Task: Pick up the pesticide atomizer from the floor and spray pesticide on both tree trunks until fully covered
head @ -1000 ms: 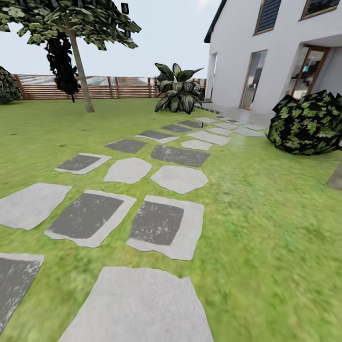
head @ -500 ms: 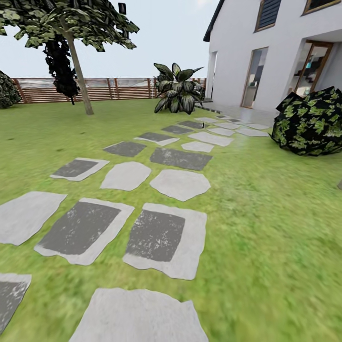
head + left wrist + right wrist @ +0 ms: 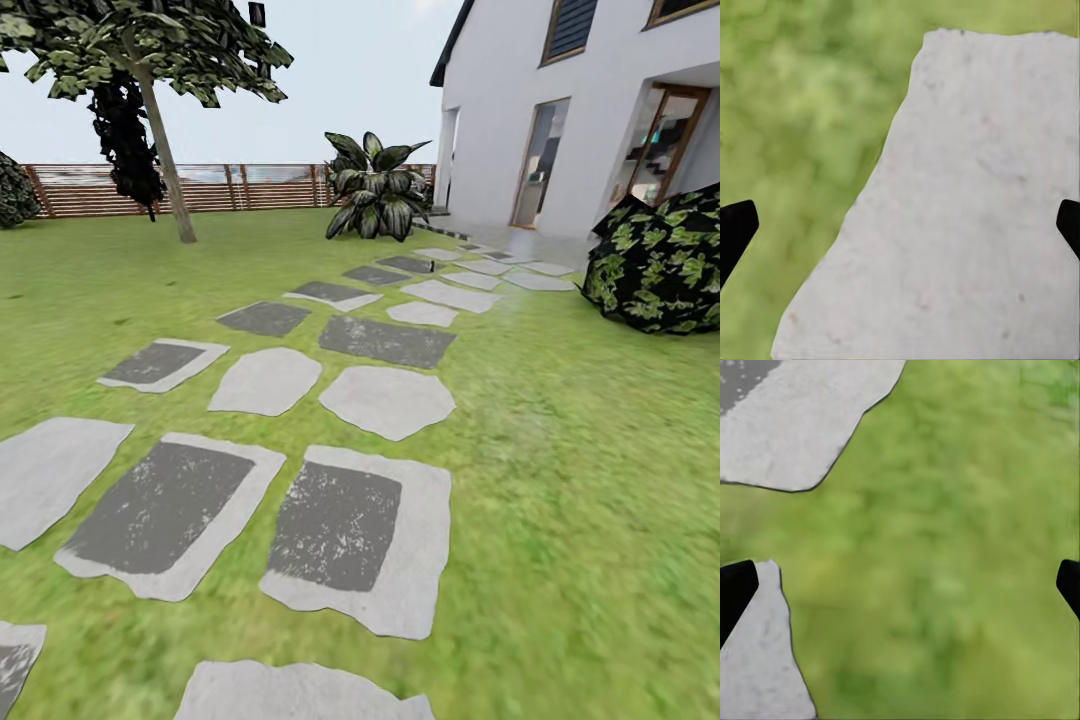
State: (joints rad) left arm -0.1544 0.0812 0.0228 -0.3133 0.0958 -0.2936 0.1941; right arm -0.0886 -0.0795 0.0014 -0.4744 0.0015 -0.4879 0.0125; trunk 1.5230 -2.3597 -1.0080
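Jaws on both arms are wide apart and hold nothing; a small dark object, likely the spray bottle, stands far ahead on the stone path.
Robot is on the green grass lawn (image 3: 590,480) by grey stepping stones (image 3: 385,400), looking; next, go to the likely bottle on the path.

Even, bright daylight fills the garden, with no clear direction to it; the sky (image 3: 340,80) is a pale, washed-out blue-white. The lawn (image 3: 560,480) carries no cast shadows, not even under the tree (image 3: 160,130). Grass texture smears into soft blur toward the near edges of the head view, while the stepping stones (image 3: 340,530) keep crisp outlines. In both wrist views the grass is blotchy and unfocused, and no glare appears anywhere.
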